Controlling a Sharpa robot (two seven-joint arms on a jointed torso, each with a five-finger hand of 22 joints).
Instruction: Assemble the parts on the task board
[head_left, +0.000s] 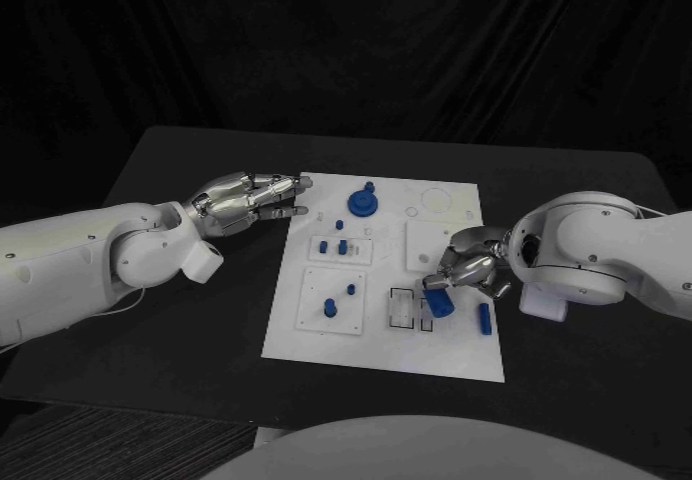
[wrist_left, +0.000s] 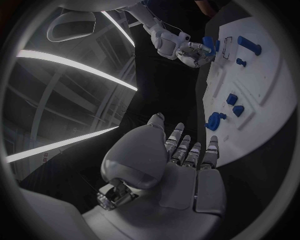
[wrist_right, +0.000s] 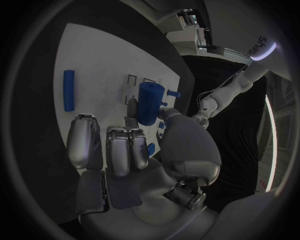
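Right hand (head_left: 473, 270) over the task board (head_left: 447, 350), near its right edge, clamped on a blue cylinder (head_left: 437, 302). Grip plain from the right wrist view: thumb and fingers (wrist_right: 119, 150) pinching that cylinder (wrist_right: 149, 102) (a blue rod (wrist_right: 69, 90) lying flat beside). Left hand (head_left: 248, 196) at the board's left edge, fingers loosely curled, holding nothing.

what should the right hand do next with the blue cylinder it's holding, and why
Probably lower it toward the board. The right hand holds the blue cylinder over the task board beside the rectangular slots, not yet seated. Which socket fits, I cannot tell. The left hand is held at the board's left edge.
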